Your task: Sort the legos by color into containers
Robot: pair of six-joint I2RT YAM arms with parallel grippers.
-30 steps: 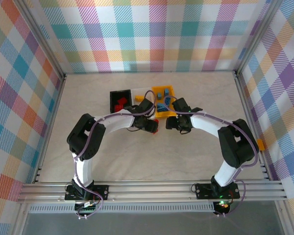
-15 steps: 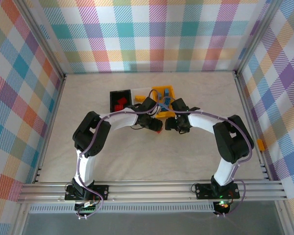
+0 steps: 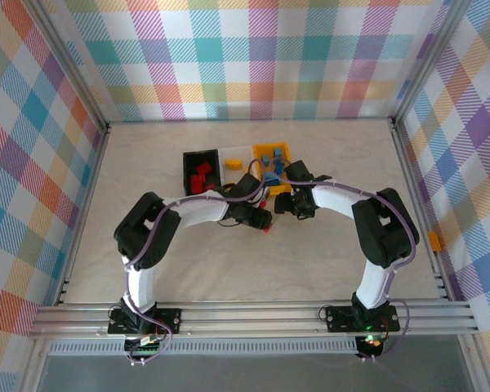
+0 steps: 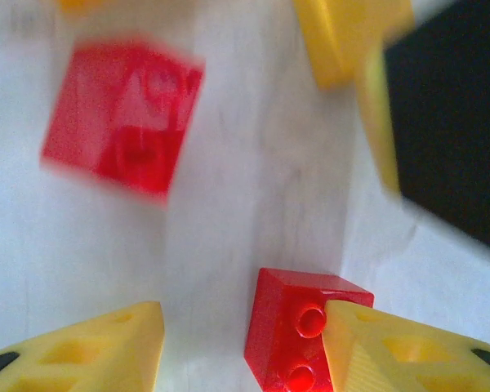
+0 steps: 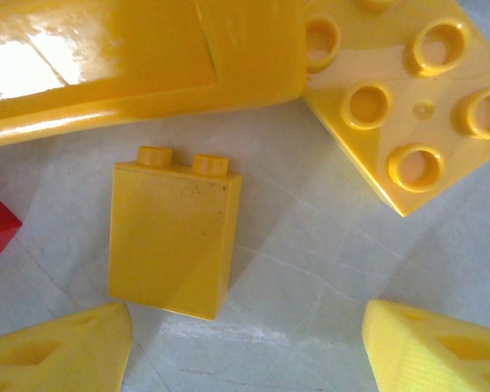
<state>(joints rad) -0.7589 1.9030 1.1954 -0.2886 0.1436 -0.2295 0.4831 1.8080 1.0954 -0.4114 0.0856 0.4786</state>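
Between open left hand (image 4: 241,327) fingers (image 4: 106,347), red lego (image 4: 298,343) touching one; yellow lego (image 5: 173,241) before open right hand (image 5: 247,327).

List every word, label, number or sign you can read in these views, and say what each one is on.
None can be read.
The red brick is too blurred to tell whether it bears anything.
The studs of the large yellow brick and the small yellow brick show no legible lettering.
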